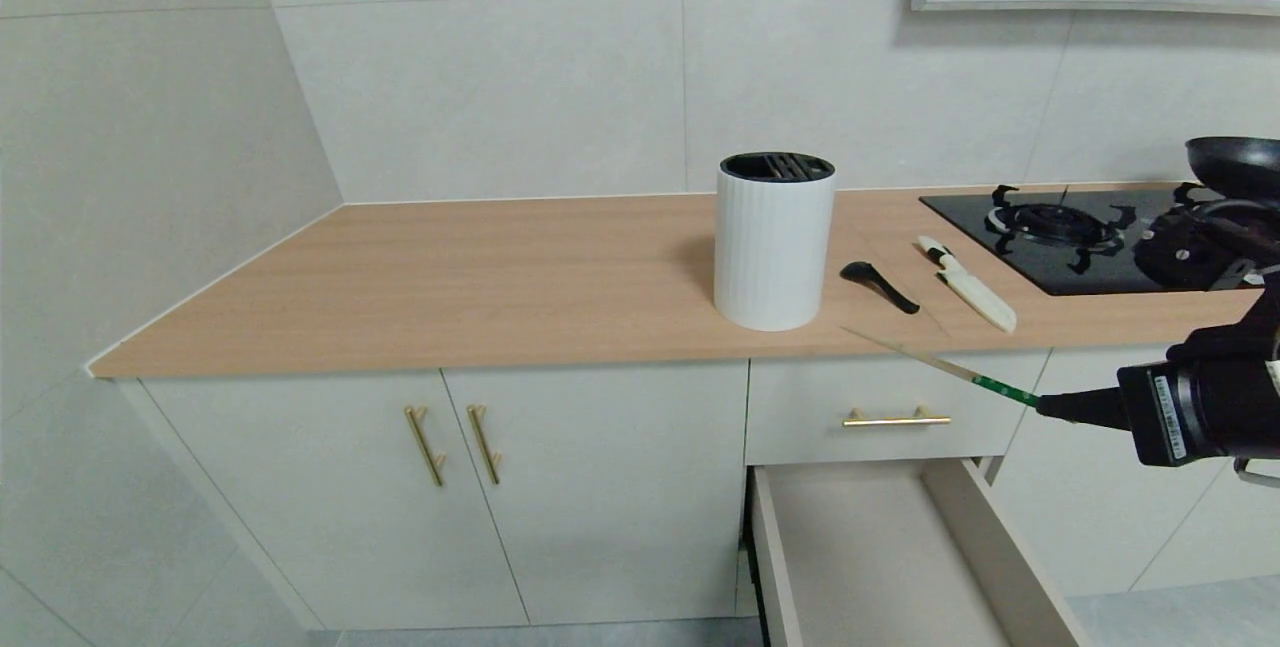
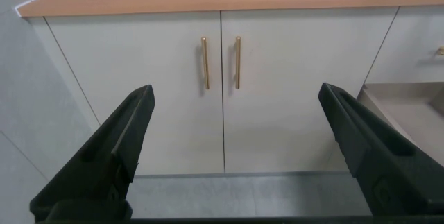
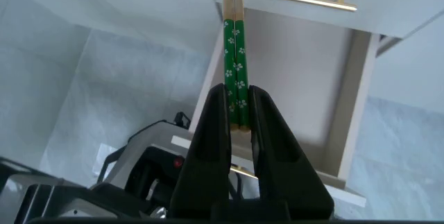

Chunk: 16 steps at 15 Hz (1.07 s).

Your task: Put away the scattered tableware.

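Your right gripper (image 1: 1048,405) is clenched on the chopsticks (image 1: 940,363) at their green ends, with the tips by the counter (image 1: 450,287) edge, above the open drawer (image 1: 985,547). Hold them level, lower them well inside, then let go. Your left gripper (image 2: 236,96) is released.

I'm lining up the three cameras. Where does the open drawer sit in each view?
Head view: open drawer low, right of centre.
Left wrist view: open drawer at the frame edge, beside the double cabinet doors.
Right wrist view: open drawer behind the chopsticks in the right gripper.
Shared landmark: the gold drawer handle just above it.
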Motion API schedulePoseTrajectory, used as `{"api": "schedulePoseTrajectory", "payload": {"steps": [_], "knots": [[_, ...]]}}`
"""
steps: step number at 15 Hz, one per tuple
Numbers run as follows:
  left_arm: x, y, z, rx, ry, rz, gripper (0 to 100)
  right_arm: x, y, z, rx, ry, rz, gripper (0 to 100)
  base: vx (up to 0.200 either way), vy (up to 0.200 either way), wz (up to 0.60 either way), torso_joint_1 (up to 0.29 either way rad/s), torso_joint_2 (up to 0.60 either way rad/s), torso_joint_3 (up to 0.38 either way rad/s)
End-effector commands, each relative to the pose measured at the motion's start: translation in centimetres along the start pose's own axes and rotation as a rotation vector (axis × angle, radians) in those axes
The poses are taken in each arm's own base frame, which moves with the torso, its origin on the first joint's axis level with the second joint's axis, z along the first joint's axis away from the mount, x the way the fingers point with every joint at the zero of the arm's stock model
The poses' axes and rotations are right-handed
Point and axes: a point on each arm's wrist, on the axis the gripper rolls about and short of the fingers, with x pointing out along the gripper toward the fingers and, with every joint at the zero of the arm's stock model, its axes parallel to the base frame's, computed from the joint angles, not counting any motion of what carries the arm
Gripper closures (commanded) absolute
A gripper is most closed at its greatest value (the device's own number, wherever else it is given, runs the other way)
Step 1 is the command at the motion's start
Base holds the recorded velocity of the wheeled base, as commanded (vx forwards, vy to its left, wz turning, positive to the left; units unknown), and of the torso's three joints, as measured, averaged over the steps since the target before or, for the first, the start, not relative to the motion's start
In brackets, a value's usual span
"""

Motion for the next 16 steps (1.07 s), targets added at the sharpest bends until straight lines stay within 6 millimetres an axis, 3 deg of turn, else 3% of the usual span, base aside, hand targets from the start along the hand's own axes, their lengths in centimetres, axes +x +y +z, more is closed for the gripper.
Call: {"api": "schedulePoseTrajectory", "payload": {"steps": [1, 10, 16], "knots": [[0.0, 0.0, 0.0, 0.000, 0.001, 0.001, 0, 0.5, 0.4, -0.3, -0.014, 0.022, 0.013, 100, 0.000, 0.000, 0.00, 0.000, 0.00, 0.000], [0.0, 0.0, 0.0, 0.000, 0.001, 0.001, 0, 2.2, 0.3, -1.1, -0.062, 0.094, 0.012, 100, 0.000, 0.000, 0.00, 0.000, 0.00, 0.000], [0.0, 0.0, 0.0, 0.000, 0.001, 0.001, 0, 2.6, 0.4, -1.2, -0.065, 0.108, 0.017, 100, 0.000, 0.000, 0.00, -0.168, 0.40, 0.234]]}}
